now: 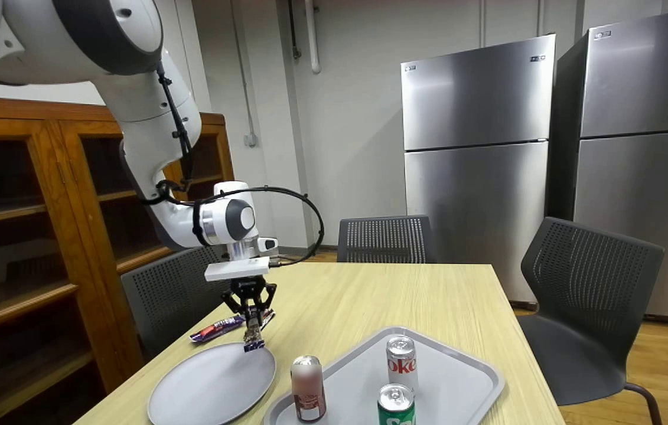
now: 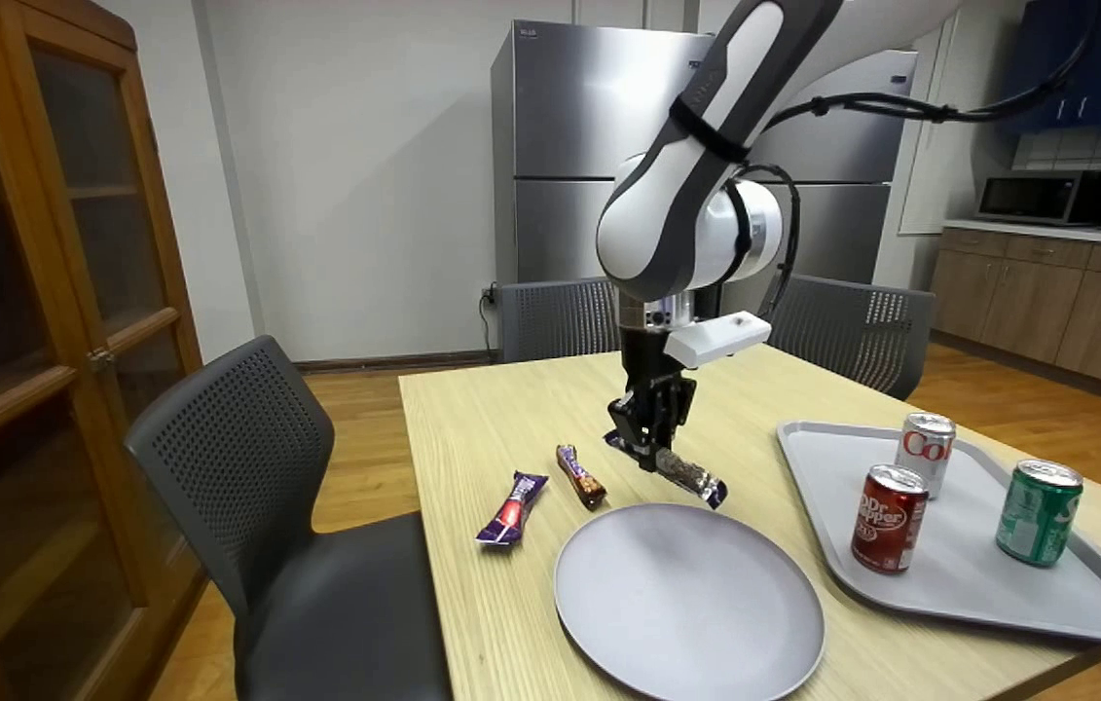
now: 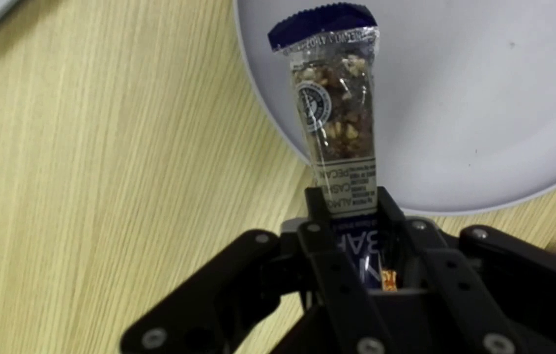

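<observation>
I have the gripper (image 3: 351, 201) pinching a slim nut bar in clear and dark-purple plastic film (image 3: 339, 118) across its long sides, both ends sticking out past the fingers. The outer end reaches ahead of the fingertips, over the rim of a flat, round, pale grey plate (image 2: 691, 604) that lies below and ahead of the gripper; whether the bar hangs quite level I can't tell. The film looks slick, so I'd favour a firm pinch that doesn't crush, and slow, small moves, because that long outer end could catch the rim. Wrist turns want care too: on one side of the gripper lie a purple-and-red wrapped bar (image 2: 513, 508) and a purple-and-brown wrapped bar (image 2: 580, 476); farther out, on the opposite side, a grey rectangular tray (image 2: 832, 462) carries a dark red soda can (image 2: 889, 518), a silver soda can (image 2: 926, 453) and a green soda can (image 2: 1039, 513).
</observation>
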`<state>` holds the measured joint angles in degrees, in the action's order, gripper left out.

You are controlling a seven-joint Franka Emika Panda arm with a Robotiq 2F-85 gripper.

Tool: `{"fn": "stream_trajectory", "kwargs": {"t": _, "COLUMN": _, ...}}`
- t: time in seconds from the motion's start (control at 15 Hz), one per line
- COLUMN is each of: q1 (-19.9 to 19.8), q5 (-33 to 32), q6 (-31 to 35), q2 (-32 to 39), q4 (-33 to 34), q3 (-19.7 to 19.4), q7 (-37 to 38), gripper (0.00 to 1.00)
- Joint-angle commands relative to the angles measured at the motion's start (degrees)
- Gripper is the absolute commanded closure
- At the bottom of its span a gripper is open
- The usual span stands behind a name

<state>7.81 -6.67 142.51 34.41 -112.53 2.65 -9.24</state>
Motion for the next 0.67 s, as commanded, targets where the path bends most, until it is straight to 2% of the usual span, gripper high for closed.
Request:
{"fn": "stream_trajectory", "kwargs": {"t": 0.0, "q1": -2.0, "q5": 4.4, "q6": -5.7, "q2": 4.7, "q4": 8.2, "q3": 1.4, "q7": 3.3, "gripper": 0.93}}
{"fn": "stream_trajectory", "kwargs": {"t": 0.6, "q1": -1.6, "q5": 8.7, "q6": -12.8, "q2": 13.7, "q4": 23.0, "q3": 0.3, "q7": 11.3, "gripper": 0.93}}
